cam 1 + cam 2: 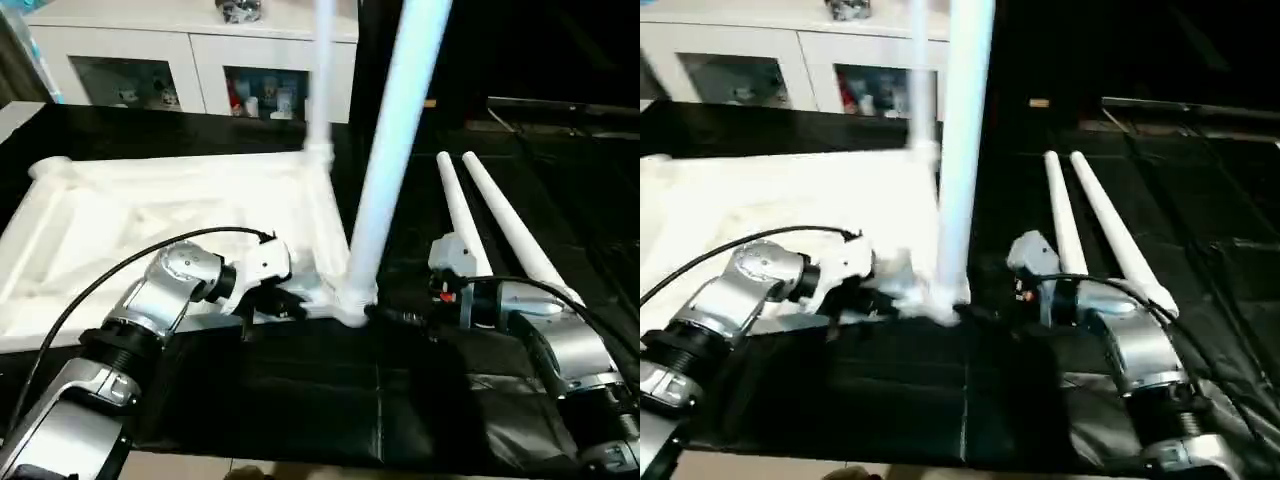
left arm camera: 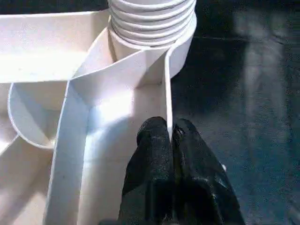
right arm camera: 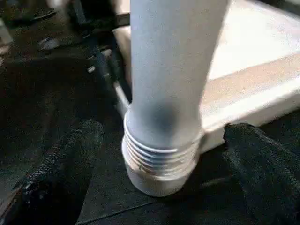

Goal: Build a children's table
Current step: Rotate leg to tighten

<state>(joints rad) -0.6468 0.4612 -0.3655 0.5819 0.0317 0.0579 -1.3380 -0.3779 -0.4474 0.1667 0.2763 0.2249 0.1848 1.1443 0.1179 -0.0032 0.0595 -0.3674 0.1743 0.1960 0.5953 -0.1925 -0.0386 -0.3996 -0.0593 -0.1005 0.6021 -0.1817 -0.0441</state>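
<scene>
1. The top (image 1: 150, 215) of the children's table lies upside down, ribbed underside up, on a black surface (image 1: 330, 400).
2. Taking the top as landmark: a leg (image 1: 385, 170) stands upright in its near right corner socket (image 1: 352, 300), threaded end down in the socket, tilting a little away from the top.
3. A second leg (image 1: 322, 80) stands upright in the top's far right corner.
4. Two loose legs (image 1: 500, 225) lie side by side on the black surface to the right of the top, apart from it, their thin ends pointing away from the robot.
5. The left end effector (image 2: 171, 136) sits at the top's near edge, just left of the near right socket. Its fingers (image 2: 154, 150) are pressed together on the thin upright rim wall (image 2: 166, 84) of the top, one finger on each side of it.
6. The right end effector (image 3: 159, 154) is just right of the near right socket, level with the foot of the standing leg. Its fingers (image 3: 61, 164) are spread wide, one on each side of the leg's threaded base, and touch nothing.
7. A white cabinet (image 1: 190, 50) with glass doors stands beyond the top's far edge.
</scene>
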